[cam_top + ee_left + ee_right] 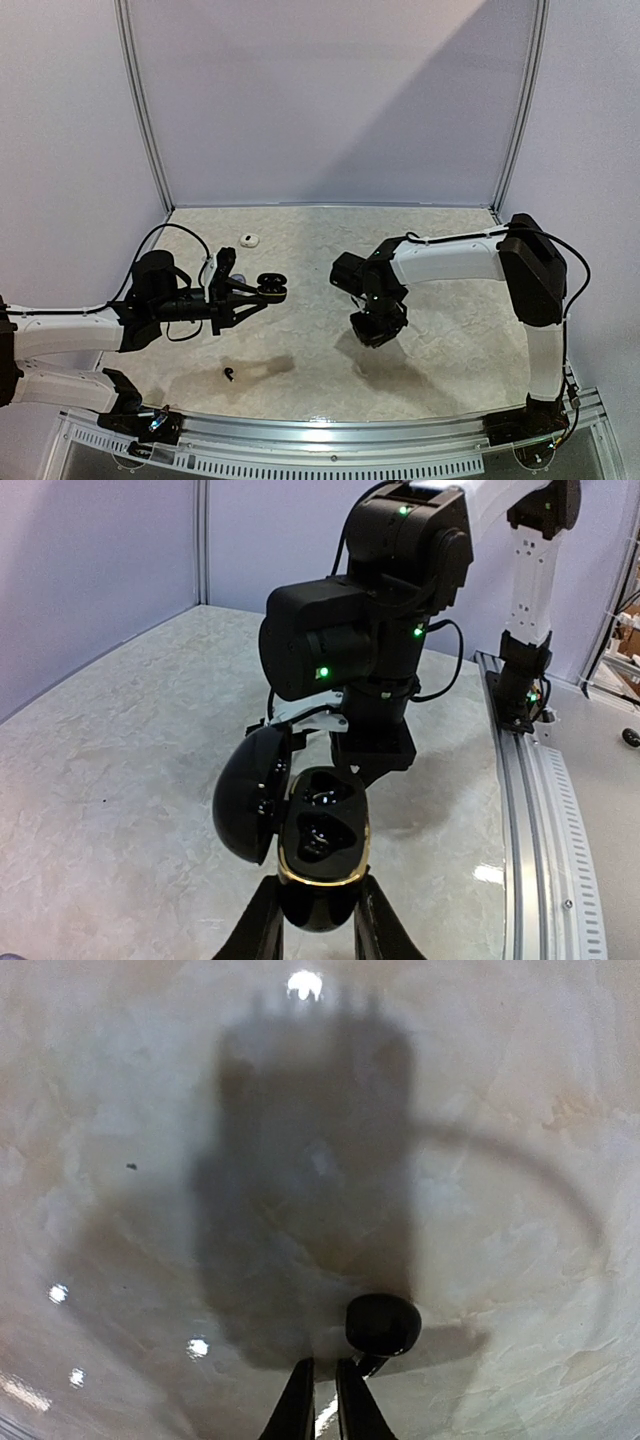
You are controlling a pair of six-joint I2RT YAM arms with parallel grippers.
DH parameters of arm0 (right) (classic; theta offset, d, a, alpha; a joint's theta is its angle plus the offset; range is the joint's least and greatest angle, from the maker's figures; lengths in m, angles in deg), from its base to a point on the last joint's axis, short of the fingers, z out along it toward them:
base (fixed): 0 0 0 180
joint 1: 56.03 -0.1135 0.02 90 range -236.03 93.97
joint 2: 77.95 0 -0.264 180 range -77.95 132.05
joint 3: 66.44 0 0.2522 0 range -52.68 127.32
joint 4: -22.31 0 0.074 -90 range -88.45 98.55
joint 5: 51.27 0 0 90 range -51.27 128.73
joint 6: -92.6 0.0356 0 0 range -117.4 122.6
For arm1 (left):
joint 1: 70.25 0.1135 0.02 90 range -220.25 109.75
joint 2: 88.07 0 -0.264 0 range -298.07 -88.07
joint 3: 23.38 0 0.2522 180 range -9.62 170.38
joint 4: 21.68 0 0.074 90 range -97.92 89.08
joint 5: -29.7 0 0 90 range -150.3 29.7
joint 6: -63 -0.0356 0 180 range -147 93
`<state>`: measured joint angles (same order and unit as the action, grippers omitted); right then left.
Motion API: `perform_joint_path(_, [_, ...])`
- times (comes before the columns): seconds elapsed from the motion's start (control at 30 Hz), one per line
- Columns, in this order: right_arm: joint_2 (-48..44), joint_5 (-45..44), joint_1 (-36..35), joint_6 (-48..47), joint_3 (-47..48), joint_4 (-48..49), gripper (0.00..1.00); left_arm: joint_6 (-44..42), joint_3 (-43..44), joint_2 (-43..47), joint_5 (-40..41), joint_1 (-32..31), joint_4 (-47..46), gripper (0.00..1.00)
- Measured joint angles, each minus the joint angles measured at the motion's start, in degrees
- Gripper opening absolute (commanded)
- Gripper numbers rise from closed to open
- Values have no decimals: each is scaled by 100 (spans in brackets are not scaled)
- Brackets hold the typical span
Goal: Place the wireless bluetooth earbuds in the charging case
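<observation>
Pale lilac walls [330, 100], marbled tabletop [450, 345]

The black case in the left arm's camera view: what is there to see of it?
The charging case is a glossy black, egg-shaped shell, plastic by its look, with a gold band round the rim of its base. Its domed lid stands hinged open to one side, baring two dark wells; whether they hold anything I cannot tell. The left gripper pinches its lower end between both fingers, holding it in the air above the table.
</observation>
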<state>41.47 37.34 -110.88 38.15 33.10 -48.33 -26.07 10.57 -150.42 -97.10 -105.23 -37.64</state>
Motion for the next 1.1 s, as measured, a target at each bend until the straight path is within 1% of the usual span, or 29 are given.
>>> perform_joint_path(0.17, [0, 125, 0, -214, 68, -393, 12, -24, -2, 0, 0, 0, 0, 0])
perform_joint_path(0.27, [-7, 199, 22, -402, 337, -581, 15, -26, -2, -2, 0, 0, 0, 0])
perform_joint_path(0.33, [-66, 212, 66, -481, 584, -584, 22, -26, -2, 0, 0, 0, 0, 0])
perform_joint_path(0.43, [-254, 179, 214, -529, 765, -568, 30, -28, -2, 0, 2, 0, 2, 0])
perform_joint_path(0.57, [-313, 2, 437, -503, 916, -632, 36, -28, -2, 9, 4, 0, 13, 0])
perform_joint_path(0.7, [-234, -131, 516, -511, 1047, -745, 37, -72, -2, 11, 11, 0, 17, 0])
perform_joint_path(1.0, [-63, -103, 422, -656, 1333, -610, 38, -96, -2, 13, 37, 0, 20, 0])
perform_joint_path(1.1, [4, -107, 400, -667, 1405, -579, 42, -111, -2, 37, 48, 0, 26, 0])
